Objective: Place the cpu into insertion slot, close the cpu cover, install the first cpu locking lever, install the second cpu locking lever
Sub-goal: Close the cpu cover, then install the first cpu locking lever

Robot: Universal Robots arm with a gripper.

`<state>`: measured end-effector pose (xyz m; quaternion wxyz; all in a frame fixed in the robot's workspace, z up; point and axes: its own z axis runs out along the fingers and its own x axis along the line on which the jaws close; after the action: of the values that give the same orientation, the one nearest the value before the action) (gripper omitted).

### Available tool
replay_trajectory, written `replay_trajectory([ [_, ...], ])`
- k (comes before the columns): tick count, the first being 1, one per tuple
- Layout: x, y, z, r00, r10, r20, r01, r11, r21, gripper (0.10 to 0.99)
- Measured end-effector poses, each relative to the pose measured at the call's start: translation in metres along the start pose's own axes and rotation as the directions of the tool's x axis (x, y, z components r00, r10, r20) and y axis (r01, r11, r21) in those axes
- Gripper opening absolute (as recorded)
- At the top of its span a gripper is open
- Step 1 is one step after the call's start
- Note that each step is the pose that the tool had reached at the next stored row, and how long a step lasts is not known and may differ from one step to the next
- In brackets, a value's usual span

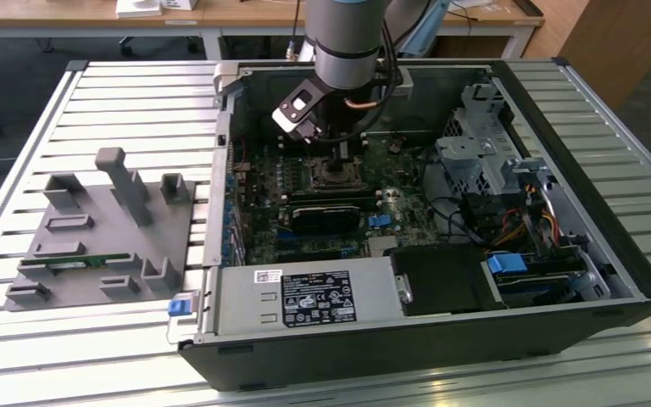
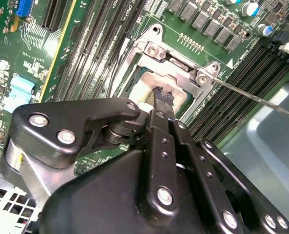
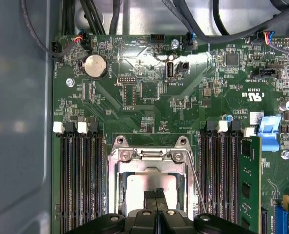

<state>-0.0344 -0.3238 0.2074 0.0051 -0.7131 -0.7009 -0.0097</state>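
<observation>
A robot arm (image 1: 348,42) reaches down into an open computer case (image 1: 416,349) that lies on a slatted metal worktop (image 1: 111,85). In the exterior view its tip hangs right over the insertion slot (image 1: 328,175), in the middle of the green circuit board (image 3: 149,97).

The cpu (image 3: 137,190) sits in the slot, its dull silver top showing through the square window of the cpu cover (image 3: 117,183). The cover lies flat over the slot. The pincer (image 2: 163,96) has its two black fingers pressed together with nothing between them, and their tips stand over the middle of the cpu's top. I cannot tell whether they touch it.

In the second wrist view a thin metal lever (image 2: 251,98) sticks out from one corner of the cover, away over the long black memory slots (image 3: 81,180).

A large black label with white print and symbols (image 1: 319,301) is on the top of the silver power supply at the near side of the case. Fine white lettering runs across the board, and a small white sticker (image 3: 256,117) sits near a blue clip (image 3: 268,131). A round coin battery (image 3: 95,66) is set near the board's edge.

On the worktop at the exterior view's left, close beside the case, rests a grey holder block (image 1: 99,246) with upright posts
</observation>
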Motion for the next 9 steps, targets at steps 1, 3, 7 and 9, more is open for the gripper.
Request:
replay_trajectory([
  [1,0.0,0.0004,0.0,1.0,0.0,0.0001,0.0,1.0,0.0,0.106],
  [3,0.0,0.0008,0.0,1.0,0.0,0.0,0.0,1.0,0.0,0.106],
  [7,0.0001,0.0011,-0.0003,1.0,0.0,0.0002,0.0,1.0,0.0,0.106],
  [9,0.0001,0.0011,-0.0006,1.0,0.0,0.0,0.0,1.0,0.0,0.106],
])
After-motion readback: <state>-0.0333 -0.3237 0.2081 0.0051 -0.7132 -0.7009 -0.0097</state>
